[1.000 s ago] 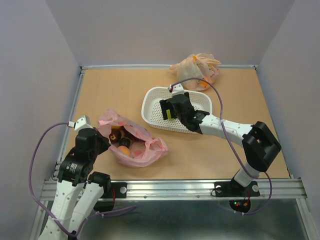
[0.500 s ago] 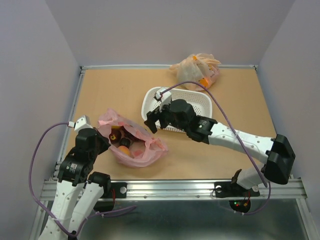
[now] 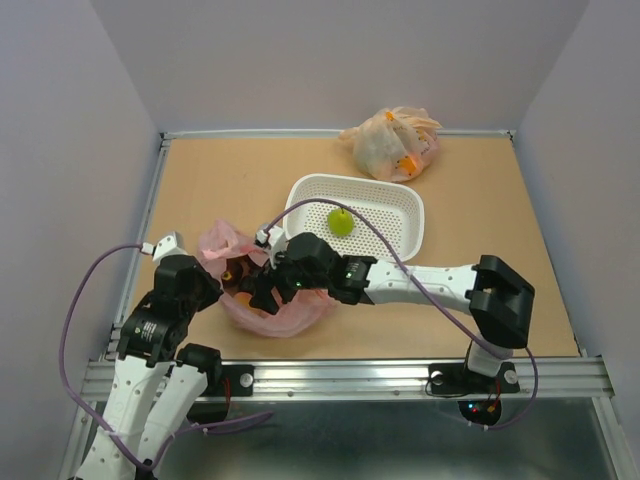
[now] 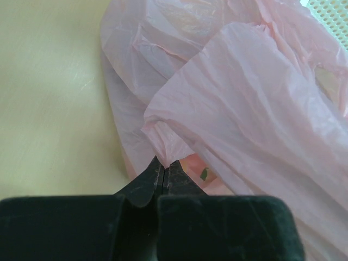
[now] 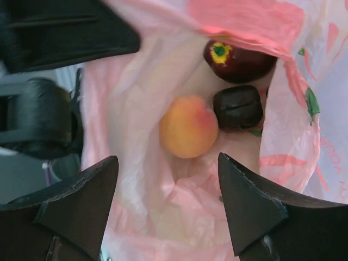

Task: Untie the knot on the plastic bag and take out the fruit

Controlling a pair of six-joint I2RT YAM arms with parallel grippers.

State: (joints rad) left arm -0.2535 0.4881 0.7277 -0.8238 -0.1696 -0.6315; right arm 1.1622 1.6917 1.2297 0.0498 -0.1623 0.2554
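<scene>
**Left:** the left tool (image 4: 165, 171), jaws pressed together on a fold of the plastic bag (image 4: 244, 98), pins the bag's edge at the near-left of the surface (image 3: 500, 200).

**Centre:** the bag's mouth lies open and no knot shows. The untying is therefore judged done, and taking out the fruit is the step in hand. The right tool (image 5: 167, 163), jaws spread wide and holding nothing, hangs over the mouth directly above a peach (image 5: 188, 126). A dark plum (image 5: 239, 53) and a dark squarish piece (image 5: 237, 107) lie just beyond the peach.

**Right:** one green fruit (image 3: 340, 221) sits in the white basket (image 3: 385, 212).

**Next move, as judged:** lower the spread jaws around the peach without catching the thin film, close, lift, and carry it to the basket.
</scene>
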